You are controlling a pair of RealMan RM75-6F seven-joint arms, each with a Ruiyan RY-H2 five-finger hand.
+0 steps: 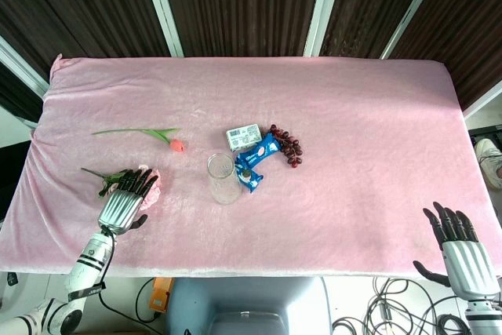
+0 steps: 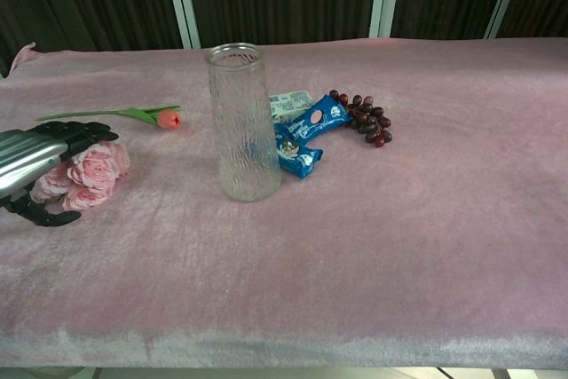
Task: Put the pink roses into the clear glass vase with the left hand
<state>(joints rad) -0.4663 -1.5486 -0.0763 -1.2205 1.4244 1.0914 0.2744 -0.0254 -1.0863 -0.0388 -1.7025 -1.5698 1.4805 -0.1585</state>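
The pink roses (image 1: 154,185) lie on the pink cloth at the left, blooms toward the vase, green stem (image 1: 96,173) pointing left. In the chest view the rose blooms (image 2: 90,175) sit clustered just under my left hand's fingertips. My left hand (image 1: 125,198) lies over the roses with fingers stretched out above them and the thumb apart below; it does not grip them. The same left hand (image 2: 34,159) shows at the chest view's left edge. The clear glass vase (image 1: 223,179) stands upright and empty right of the roses; the vase (image 2: 241,122) is ribbed. My right hand (image 1: 454,239) hovers open off the front right corner.
A red tulip (image 1: 177,145) with a long stem lies behind the roses. Two blue snack packs (image 1: 256,159), a white box (image 1: 242,136) and dark grapes (image 1: 289,145) lie just behind and right of the vase. The table's front edge (image 1: 251,271) is near both hands.
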